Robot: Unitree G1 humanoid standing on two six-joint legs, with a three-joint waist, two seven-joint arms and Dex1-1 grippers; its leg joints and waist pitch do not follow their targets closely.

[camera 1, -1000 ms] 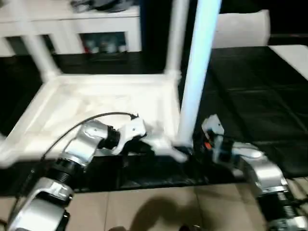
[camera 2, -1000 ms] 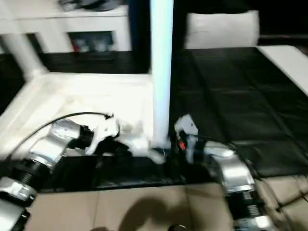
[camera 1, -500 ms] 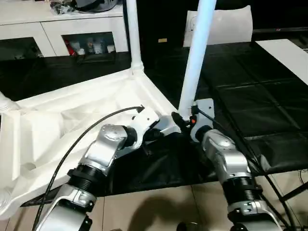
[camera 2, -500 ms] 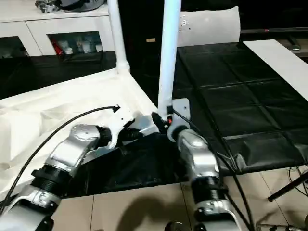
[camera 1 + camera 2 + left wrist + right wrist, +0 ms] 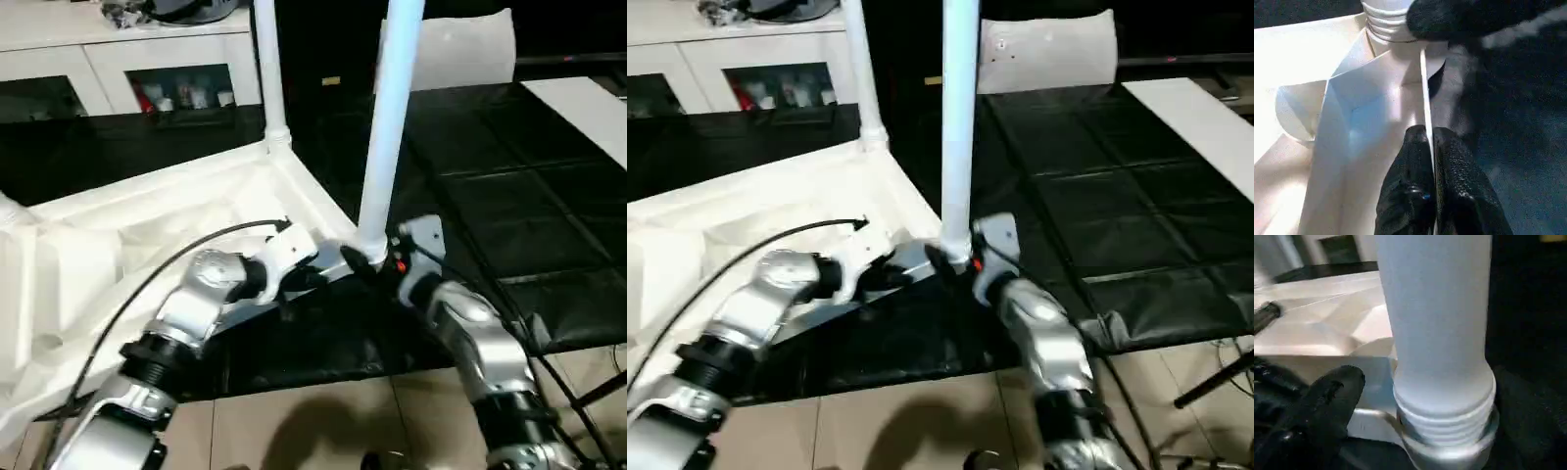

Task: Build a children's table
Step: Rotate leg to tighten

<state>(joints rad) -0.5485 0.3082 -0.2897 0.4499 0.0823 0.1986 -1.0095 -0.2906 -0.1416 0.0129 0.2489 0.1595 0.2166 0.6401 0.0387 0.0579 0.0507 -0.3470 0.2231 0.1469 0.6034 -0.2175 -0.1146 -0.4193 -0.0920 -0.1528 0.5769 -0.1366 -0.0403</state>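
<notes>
**Mia:** Where is the top point(image 5: 98, 255) lying?

**Ben:** It is lying upside down on the black mat point(image 5: 490, 176). It is filling the middle and the 9 o'clock side of the head view. You are looking into its ribbed underside.

**Mia:** Are any legs standing up?

**Ben:** At least three are. The near leg point(image 5: 387, 117) is standing up straight at the corner closest to the robot. The far leg point(image 5: 266, 69) is standing at the next corner, toward 11 o'clock from the near one.

**Mia:** What is the left gripper point(image 5: 1429, 142) doing?

**Ben:** It is pinching the rim point(image 5: 1424, 88) of the top. Its two black fingers point(image 5: 1413, 147) are pressing close together, with the thin white edge between them. It is gripping just beside the near leg, on that leg's 9 o'clock side.

**Mia:** And the right gripper point(image 5: 382, 266)?

**Ben:** It is sitting right at the bottom of the near leg, on the 3 o'clock side. It is not squeezing the leg.

**Mia:** How is that leg sitting in the corner?

**Ben:** Its ridged end is going down into the round socket point(image 5: 1449, 443). A few ridges are showing above the socket.

**Mia:** What else is lying around?

**Ben:** A white panel point(image 5: 1048, 49) is standing far back at 1 o'clock. A flat strip point(image 5: 588, 103) is lying at 2 o'clock. A white cabinet point(image 5: 147, 59) is standing at 11 o'clock. The tan floor point(image 5: 294, 421) is showing at 6 o'clock.
</notes>
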